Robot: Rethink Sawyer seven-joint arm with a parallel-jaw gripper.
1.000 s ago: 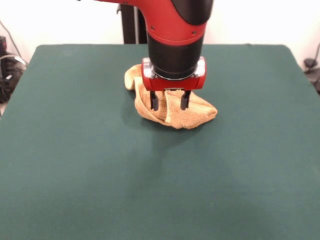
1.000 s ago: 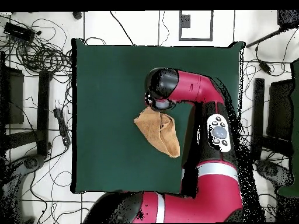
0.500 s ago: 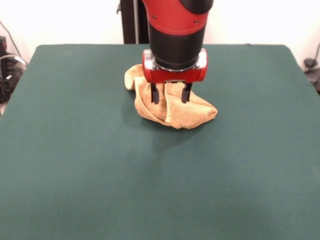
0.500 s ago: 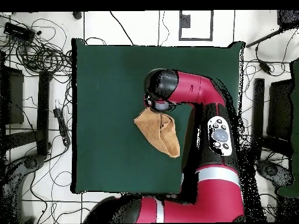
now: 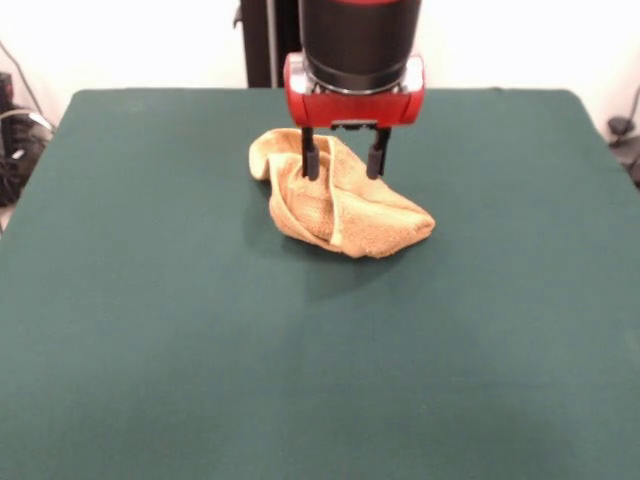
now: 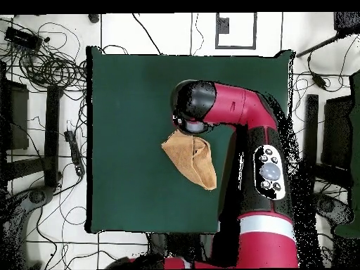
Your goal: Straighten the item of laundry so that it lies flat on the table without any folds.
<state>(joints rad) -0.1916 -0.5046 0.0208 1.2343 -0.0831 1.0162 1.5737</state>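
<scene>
The towel point(image 5: 335, 205) lay crumpled and folded over itself on the table point(image 5: 180, 350), nearer the far edge by the pedestal than the near edge, roughly midway between the two side edges. The gripper point(image 5: 341, 160) hung over its near edge, fingers spread apart, grasping nothing.

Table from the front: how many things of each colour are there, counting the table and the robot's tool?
Yellow-orange: 1, the towel, crumpled.
Green: 1, the table.
Red and black: 1, the tool, open above the towel.
Total: 3.
</scene>
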